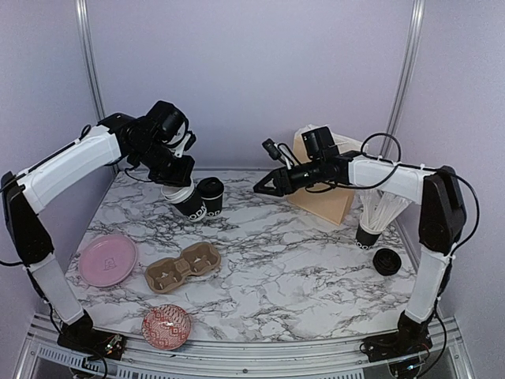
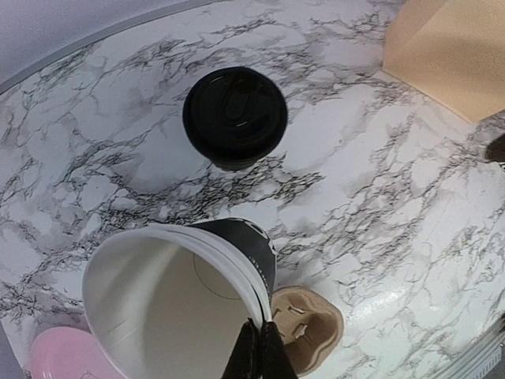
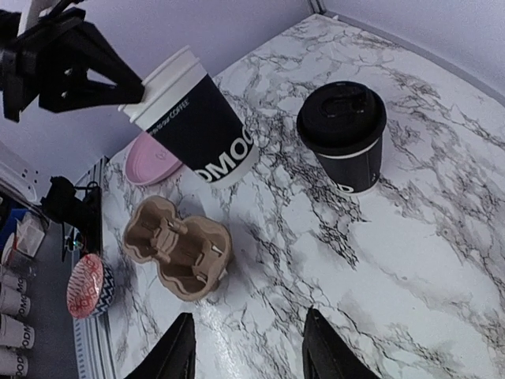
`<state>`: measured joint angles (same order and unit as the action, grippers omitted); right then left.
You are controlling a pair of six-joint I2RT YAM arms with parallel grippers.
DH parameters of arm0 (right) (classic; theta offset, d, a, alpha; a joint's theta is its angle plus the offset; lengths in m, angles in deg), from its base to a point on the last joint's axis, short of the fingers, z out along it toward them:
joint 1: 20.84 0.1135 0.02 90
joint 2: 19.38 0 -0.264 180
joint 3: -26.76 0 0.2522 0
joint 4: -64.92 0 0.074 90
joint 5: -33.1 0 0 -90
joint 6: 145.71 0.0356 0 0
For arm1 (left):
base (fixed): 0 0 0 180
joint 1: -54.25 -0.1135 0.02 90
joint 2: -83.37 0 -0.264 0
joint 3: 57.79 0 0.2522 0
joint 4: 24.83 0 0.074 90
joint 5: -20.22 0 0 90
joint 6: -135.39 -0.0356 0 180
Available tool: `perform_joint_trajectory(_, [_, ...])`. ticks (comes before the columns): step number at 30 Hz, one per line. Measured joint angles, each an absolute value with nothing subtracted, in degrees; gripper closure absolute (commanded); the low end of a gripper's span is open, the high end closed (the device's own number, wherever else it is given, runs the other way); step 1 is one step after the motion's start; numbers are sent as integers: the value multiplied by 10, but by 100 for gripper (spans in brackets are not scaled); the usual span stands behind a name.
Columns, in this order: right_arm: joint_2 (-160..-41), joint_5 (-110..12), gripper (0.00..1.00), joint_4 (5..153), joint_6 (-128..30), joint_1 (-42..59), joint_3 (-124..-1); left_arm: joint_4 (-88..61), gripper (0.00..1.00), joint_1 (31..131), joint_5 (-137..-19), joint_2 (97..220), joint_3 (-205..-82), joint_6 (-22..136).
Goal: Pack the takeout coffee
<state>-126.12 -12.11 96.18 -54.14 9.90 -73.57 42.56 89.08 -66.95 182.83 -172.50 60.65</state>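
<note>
The left gripper (image 2: pixel 258 353) is pinched tight on the white rim of an open black paper cup with white lettering (image 1: pixel 189 202), one finger inside the rim and one outside. The cup is tilted, its mouth up toward the left wrist and its base well above the white marble-pattern table (image 1: pixel 300 268).

Just to its right, a black paper cup with a black lid (image 1: pixel 211 194) stands upright on the table at back centre-left. The two cups look close to touching in the top view, and a clear gap shows in the right wrist view.

The right gripper (image 3: pixel 248 355) hangs in the air over mid-table. Its fingers are parted at medium width with nothing between them, pointing toward the two cups and well apart from both.

A brown moulded-pulp two-slot cup carrier (image 1: pixel 183 267) lies in front of the cups, nearer the arm bases. Both cups are outside it. A pink round plate (image 1: pixel 108 259) sits left of the carrier, and a red patterned bowl (image 1: pixel 166 325) is at the near edge.

A tan paper bag (image 1: pixel 323 193) is at back right, partly behind the right arm. A black cup full of white straws (image 1: pixel 377 217) and a small round black lid (image 1: pixel 387 260) sit on the right side.
</note>
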Motion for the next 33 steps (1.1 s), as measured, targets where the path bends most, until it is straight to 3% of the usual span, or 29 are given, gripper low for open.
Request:
perform_joint_trajectory(10, [-1351, -65, 37, 945, -425, 163, -839, 402, 100, 968, -715, 1805, -1728, 612])
perform_joint_trajectory(33, [-1366, 13, 40, 874, -309, 165, -823, 410, 100, 1018, -720, 1840, -1768, 613])
